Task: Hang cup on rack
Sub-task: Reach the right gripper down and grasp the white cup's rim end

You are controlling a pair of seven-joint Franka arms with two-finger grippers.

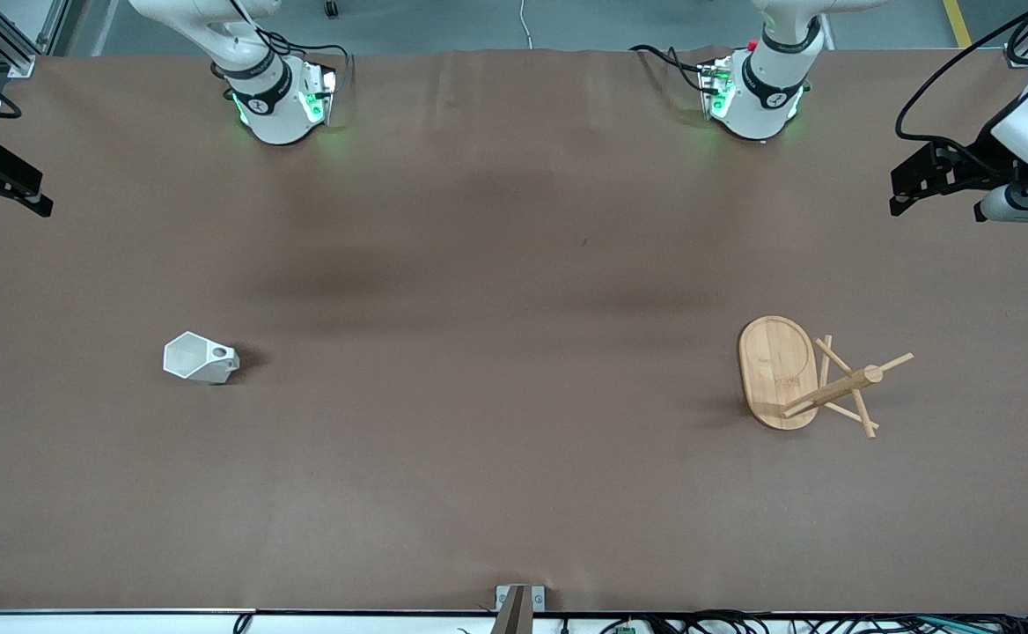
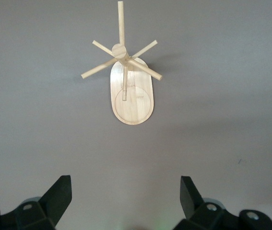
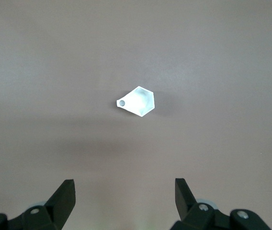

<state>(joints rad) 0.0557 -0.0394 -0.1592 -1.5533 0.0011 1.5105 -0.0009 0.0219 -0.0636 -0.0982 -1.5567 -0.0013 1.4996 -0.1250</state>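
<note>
We are observing the table (image 1: 514, 493) with both arms waiting, raised at their respective ends of it.

The cup (image 1: 200, 357) is standing on the table toward the right arm's end, well apart from everything else. Its wide polygonal mouth is facing up, and its small handle, with a round hole, is pointing toward the rack's end of the table. In the right wrist view we are seeing the cup (image 3: 139, 101) alone on the bare surface, with the mouth open to the camera.

The rack (image 1: 800, 374) is standing upright on the table toward the left arm's end, at about the same nearness to the front camera as the cup. Its oval base is lying flat, and its pegs are spreading outward from the central post. In the left wrist view the rack (image 2: 131, 98) is showing from above, with every peg bare.

The left gripper (image 2: 126, 199) is hanging over bare table, with the rack well apart from it. Its fingers (image 2: 59, 194) are spread wide and are holding nothing.

The right gripper (image 3: 124, 199) is hanging over bare table, with the cup well apart from it. Its fingers (image 3: 63, 196) are likewise spread wide and are gripping nothing.
</note>
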